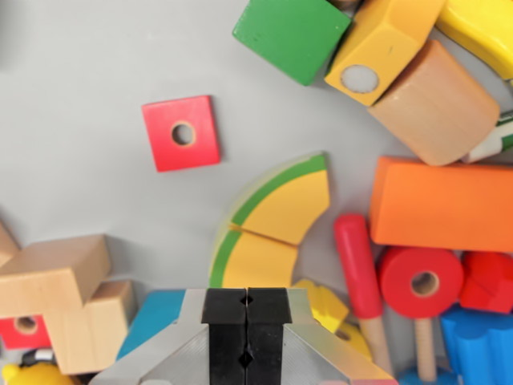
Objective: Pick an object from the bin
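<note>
Although many blocks crowd the grey bin floor (80, 72), the curved yellow wooden arch piece with a green edge (276, 216) lies nearest, just ahead of the pincer (247, 321), bowing toward the wrist view's upper left. Pincer jaws are closed together, empty. A red square wooden tile with a hole (182, 133) sits farther off, upper left.

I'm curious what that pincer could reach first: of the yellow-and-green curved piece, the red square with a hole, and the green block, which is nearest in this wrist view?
From the pincer, bottom centre:
1. Yellow-and-green curved piece, just above it.
2. Red square, further up, toward the wrist view's left.
3. Green block, at the top edge.
</note>
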Action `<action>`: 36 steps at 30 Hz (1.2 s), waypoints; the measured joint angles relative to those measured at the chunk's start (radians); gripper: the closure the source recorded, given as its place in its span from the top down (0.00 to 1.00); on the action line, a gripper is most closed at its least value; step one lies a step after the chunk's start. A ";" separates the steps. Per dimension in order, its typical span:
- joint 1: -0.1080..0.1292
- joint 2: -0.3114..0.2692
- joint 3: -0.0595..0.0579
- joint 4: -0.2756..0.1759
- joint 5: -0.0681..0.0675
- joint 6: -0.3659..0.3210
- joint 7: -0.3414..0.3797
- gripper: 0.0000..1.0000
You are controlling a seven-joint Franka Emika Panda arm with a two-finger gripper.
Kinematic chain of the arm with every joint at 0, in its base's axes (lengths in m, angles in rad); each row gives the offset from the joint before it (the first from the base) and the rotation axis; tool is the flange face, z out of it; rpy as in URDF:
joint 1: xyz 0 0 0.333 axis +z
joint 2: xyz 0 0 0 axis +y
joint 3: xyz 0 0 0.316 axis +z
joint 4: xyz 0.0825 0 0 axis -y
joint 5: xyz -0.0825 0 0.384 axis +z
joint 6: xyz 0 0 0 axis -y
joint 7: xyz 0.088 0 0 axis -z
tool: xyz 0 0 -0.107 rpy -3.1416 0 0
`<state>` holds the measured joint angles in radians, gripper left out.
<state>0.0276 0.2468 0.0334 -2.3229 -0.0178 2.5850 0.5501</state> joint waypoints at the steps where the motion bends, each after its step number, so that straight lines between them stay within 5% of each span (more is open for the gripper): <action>1: 0.000 -0.010 0.000 0.000 0.001 -0.010 -0.001 0.00; 22: 0.000 -0.191 0.000 0.035 0.012 -0.234 -0.009 0.00; 36: 0.000 -0.261 0.000 0.082 0.015 -0.355 -0.012 0.00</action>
<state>0.0276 -0.0144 0.0334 -2.2412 -0.0027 2.2303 0.5377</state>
